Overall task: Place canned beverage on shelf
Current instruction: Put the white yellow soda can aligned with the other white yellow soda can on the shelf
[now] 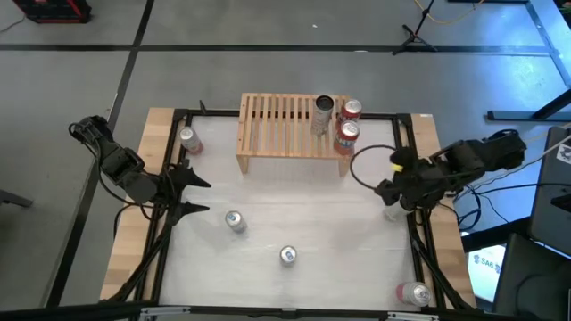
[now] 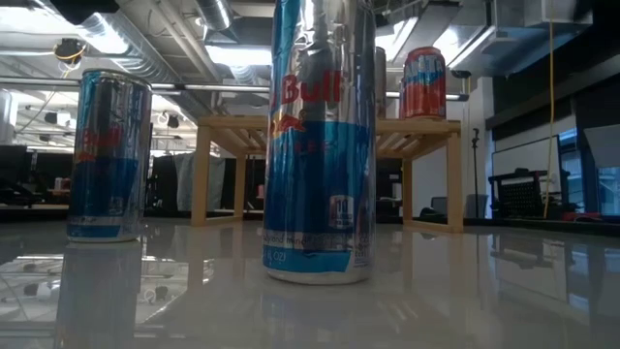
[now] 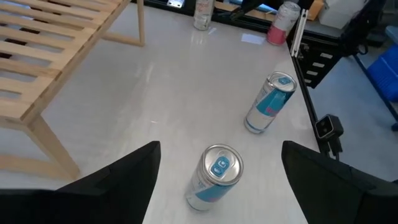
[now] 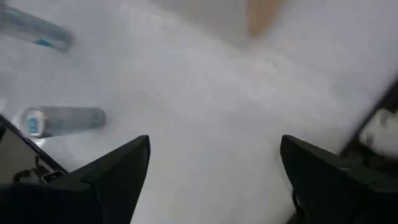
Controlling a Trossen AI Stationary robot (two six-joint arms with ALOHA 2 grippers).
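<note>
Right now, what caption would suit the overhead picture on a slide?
Two open pincers, left and right, are at the table's sides; three cans stand on the wooden shelf, others stand scattered on the table.

This is a robotics lab in an open industrial office. The tabletop (image 1: 294, 214) sits in a black metal frame (image 1: 410, 178) on a grey floor marked with dark tape lines (image 1: 134, 53). Overhead run exposed ducts (image 2: 145, 44) and pipes under strip lights (image 2: 237, 53). Loose cables (image 1: 535, 192) and a tripod foot (image 1: 419, 40) crowd the edges, and dark desks with monitors (image 2: 24, 174) stand behind.
</note>
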